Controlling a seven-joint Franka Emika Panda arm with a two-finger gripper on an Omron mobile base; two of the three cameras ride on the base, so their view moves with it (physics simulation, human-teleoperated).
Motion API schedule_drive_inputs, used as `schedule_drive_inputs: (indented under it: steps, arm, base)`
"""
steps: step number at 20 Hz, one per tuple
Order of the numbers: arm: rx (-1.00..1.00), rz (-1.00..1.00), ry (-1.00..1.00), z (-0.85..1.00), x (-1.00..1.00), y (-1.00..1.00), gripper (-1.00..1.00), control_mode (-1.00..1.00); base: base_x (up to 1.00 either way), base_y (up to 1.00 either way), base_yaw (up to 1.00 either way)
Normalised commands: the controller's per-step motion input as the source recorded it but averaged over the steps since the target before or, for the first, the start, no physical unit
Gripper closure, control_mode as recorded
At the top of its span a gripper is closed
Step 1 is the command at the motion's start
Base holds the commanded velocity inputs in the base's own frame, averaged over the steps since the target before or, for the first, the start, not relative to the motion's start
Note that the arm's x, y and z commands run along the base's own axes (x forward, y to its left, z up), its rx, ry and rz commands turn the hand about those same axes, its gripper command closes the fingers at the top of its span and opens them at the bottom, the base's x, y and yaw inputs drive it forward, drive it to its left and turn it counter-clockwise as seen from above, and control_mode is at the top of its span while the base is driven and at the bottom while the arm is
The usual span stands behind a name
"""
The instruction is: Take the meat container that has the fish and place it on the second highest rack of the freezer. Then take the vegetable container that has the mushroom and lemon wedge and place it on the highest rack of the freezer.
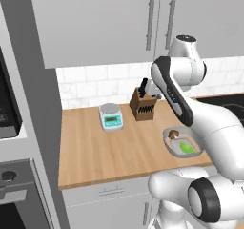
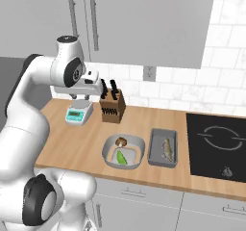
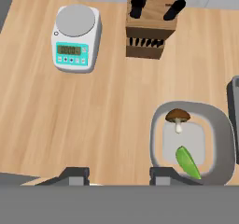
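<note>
While the end effector (image 3: 119, 174) hangs above the table (image 3: 70, 120) with jaws apart and empty, the dish (image 2: 123, 151) holds mushroom (image 2: 120, 141) and wedge (image 2: 122, 157); the tray (image 2: 163, 148) with the fish (image 2: 167, 149) sits just beside it, near the knife block (image 2: 113, 107) and scale (image 2: 79, 112).

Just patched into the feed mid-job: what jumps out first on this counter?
The vegetable container sits near the wooden counter's front edge, holding the mushroom and the green lemon wedge. Beside it, toward the black cooktop, lies the meat container with the fish. Behind them stand a knife block and a kitchen scale.
</note>
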Motion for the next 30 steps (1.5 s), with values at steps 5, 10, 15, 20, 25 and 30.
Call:
schedule_drive_inputs:
  steps: [5, 10, 15, 20, 25, 30]
  arm:
    - [0.01, -0.05, 0.0, -0.07, -0.16, -0.21, -1.0, -1.0]
    - [0.15, -0.29, 0.05, -0.32, -0.47, -0.95, -1.0, -1.0]
    - [0.19, -0.47, 0.11, -0.52, -0.57, -0.96, -1.0, -1.0]
    - [0.15, -0.52, 0.22, -0.67, -0.61, -0.84, -1.0, -1.0]
    - [0.14, -0.51, 0.29, -0.83, -0.44, -0.55, -1.0, -1.0]
    - [0.08, -0.31, 0.07, -0.45, 0.08, -0.27, -1.0, -1.0]
  base:
    - [0.0, 0.0, 0.0]
    - [0.0, 0.0, 0.0]
    - [0.0, 0.0, 0.0]
    - [0.0, 0.0, 0.0]
    - [0.0, 0.0, 0.0]
    - [0.0, 0.0, 0.0]
